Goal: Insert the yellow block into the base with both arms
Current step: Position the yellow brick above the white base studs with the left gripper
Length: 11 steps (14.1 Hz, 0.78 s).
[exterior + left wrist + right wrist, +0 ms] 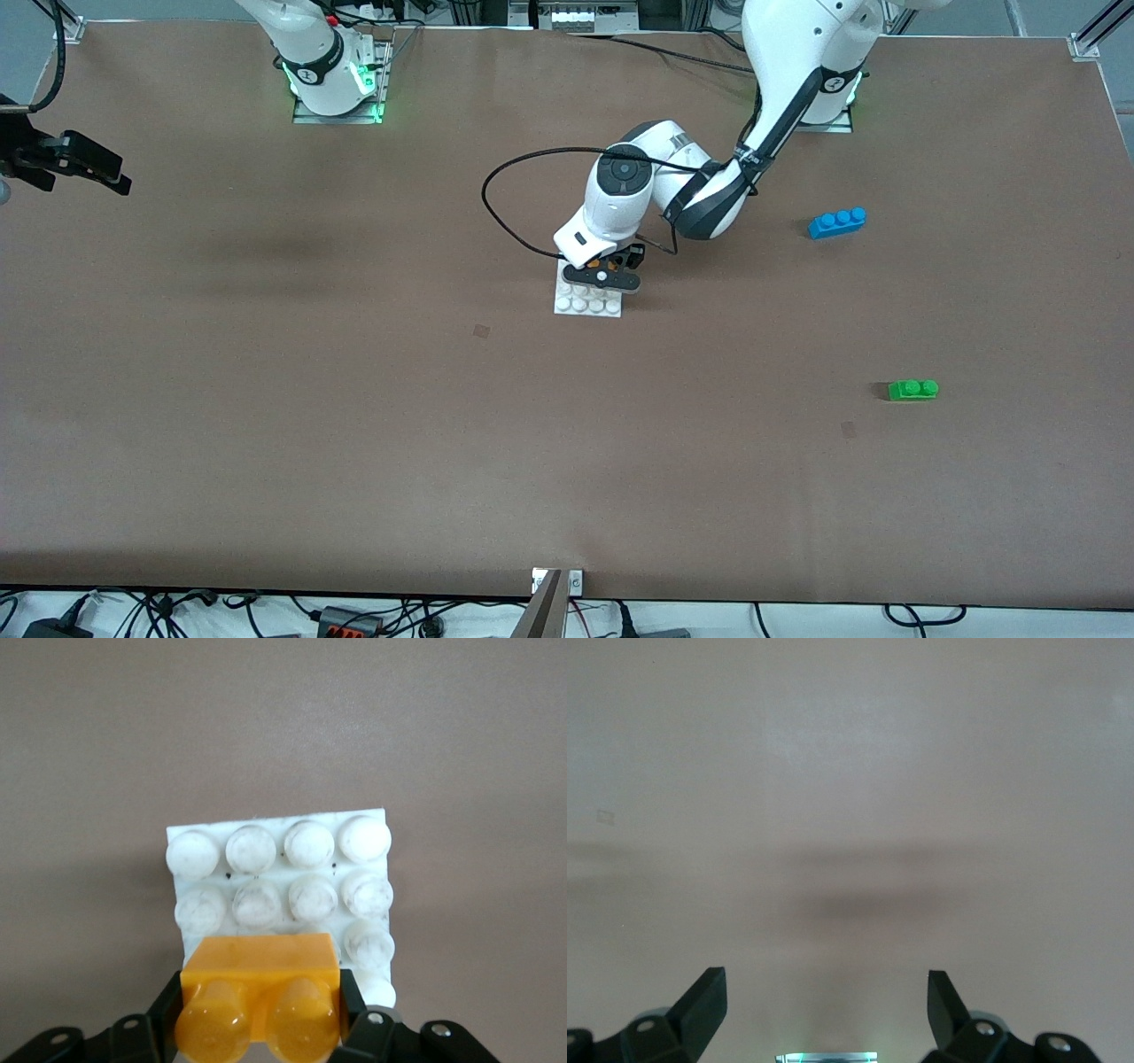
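Note:
My left gripper (608,271) is shut on the yellow block (609,263), holding it by its two ends right over the part of the white studded base (589,305) that lies farther from the front camera. In the left wrist view the yellow block (260,988) sits between the black fingers (166,1010) with its two studs toward the camera, and it covers part of the base (282,849). I cannot tell whether it touches the studs. My right gripper (89,165) waits open and empty, up in the air at the right arm's end of the table; its wrist view (826,1001) shows only bare table.
A blue three-stud brick (837,221) lies toward the left arm's end of the table. A green two-stud brick (913,389) lies nearer to the front camera than it. A black cable (505,221) loops from the left arm beside the base.

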Available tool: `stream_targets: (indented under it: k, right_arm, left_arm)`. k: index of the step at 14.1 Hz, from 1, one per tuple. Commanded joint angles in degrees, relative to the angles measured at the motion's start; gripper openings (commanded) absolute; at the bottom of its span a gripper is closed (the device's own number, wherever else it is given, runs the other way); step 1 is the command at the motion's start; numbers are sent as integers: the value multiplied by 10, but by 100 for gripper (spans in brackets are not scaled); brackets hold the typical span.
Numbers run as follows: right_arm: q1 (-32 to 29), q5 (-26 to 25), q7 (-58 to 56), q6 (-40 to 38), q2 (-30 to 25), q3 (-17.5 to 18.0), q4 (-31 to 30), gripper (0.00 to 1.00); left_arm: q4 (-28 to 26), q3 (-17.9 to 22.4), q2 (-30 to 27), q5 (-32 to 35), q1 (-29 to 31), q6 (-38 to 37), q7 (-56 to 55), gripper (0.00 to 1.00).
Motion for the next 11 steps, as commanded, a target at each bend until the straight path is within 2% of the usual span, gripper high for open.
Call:
stream_targets:
  k: [1, 11]
  right_arm:
    - [-4, 6, 0, -4, 4, 10, 12, 100]
    - [6, 5, 0, -3, 4, 11, 13, 100]
  left_arm:
    - [27, 11, 21, 29, -12, -3, -6, 50]
    - [22, 10, 32, 42, -22, -5, -7, 50]
